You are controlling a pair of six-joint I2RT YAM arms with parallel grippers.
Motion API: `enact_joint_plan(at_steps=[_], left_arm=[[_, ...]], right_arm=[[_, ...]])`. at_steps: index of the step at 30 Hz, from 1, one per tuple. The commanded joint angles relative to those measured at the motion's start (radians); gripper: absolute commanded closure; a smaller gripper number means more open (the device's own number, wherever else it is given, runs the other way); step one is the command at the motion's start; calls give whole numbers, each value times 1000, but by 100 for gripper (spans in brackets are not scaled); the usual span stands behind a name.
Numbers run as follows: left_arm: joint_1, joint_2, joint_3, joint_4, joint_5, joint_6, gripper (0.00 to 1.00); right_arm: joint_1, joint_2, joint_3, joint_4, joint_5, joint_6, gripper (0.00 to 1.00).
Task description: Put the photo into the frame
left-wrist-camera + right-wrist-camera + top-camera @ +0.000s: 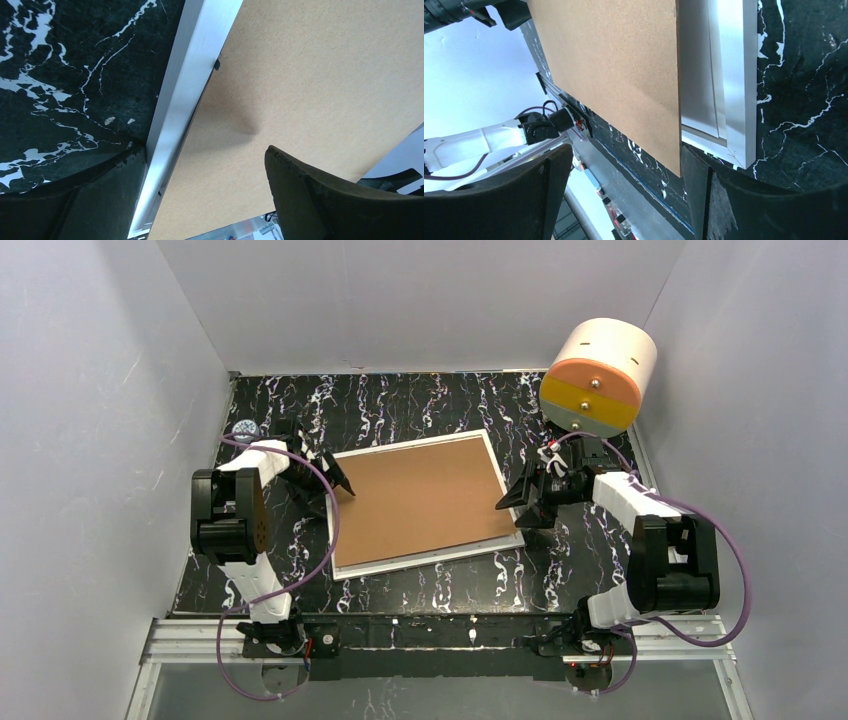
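The frame (345, 565) lies face down on the black marble table, its narrow white rim around a brown backing board (420, 495). The photo is hidden. My left gripper (338, 480) is open at the frame's left edge. In the left wrist view it (202, 150) straddles the white rim (185, 80), one finger over the table and one over the board (310, 75). My right gripper (515, 505) is open at the frame's right edge. In the right wrist view it (626, 150) has the board's edge (624, 75) beside its right finger (704, 200), and the board seems raised off the rim (739, 75).
A white-and-orange drum (598, 375) stands at the back right, just behind my right arm. A small round object (245, 427) lies at the table's back left. Grey walls close in three sides. A metal rail (440, 632) runs along the near edge.
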Motion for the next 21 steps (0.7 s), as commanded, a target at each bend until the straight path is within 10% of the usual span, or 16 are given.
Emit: enact_joint_plan(at_steps=[1, 9, 21], left_arm=[[-33, 5, -15, -18, 52, -24, 14], [-33, 9, -9, -39, 23, 1, 15], [-32, 1, -22, -26, 35, -7, 15]], right_arm=[[21, -17, -9, 124, -254, 63, 18], [20, 15, -89, 318, -351, 136, 51], [22, 18, -145, 617, -386, 404, 29]])
